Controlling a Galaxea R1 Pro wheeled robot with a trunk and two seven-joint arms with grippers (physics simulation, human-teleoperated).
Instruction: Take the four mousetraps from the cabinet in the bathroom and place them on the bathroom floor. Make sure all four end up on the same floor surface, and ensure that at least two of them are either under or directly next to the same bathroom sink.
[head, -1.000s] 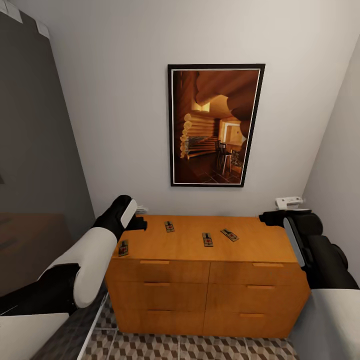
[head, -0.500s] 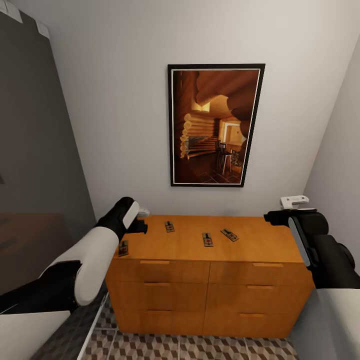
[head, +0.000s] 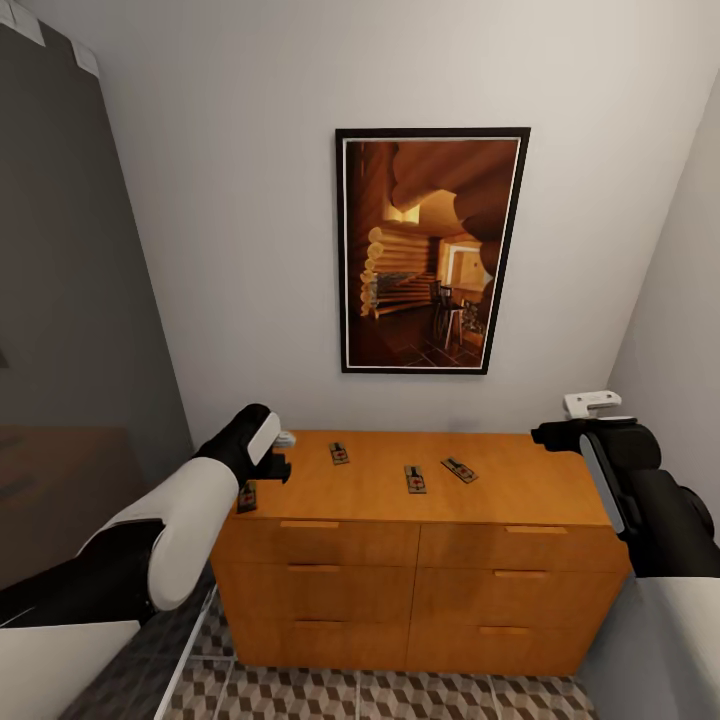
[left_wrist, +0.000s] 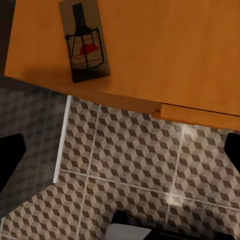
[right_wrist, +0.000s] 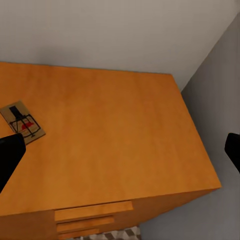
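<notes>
Lowering left gripper (head: 272, 466) toward mousetrap (head: 246, 495)

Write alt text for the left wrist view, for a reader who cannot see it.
A small flat tan wooden mousetrap with dark wire parts and a red mark lies near the corner of the orange-brown wooden cabinet top, seen from above. Past the cabinet's edge lies the bathroom floor of brown, beige and white cube-patterned tiles, with the open left gripper's dark fingertips at either side.

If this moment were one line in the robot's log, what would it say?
stage: reaching | mousetraps: four on cabinet top | left hand: open, over leftmost trap | right hand: open, empty | floor: no traps
</notes>
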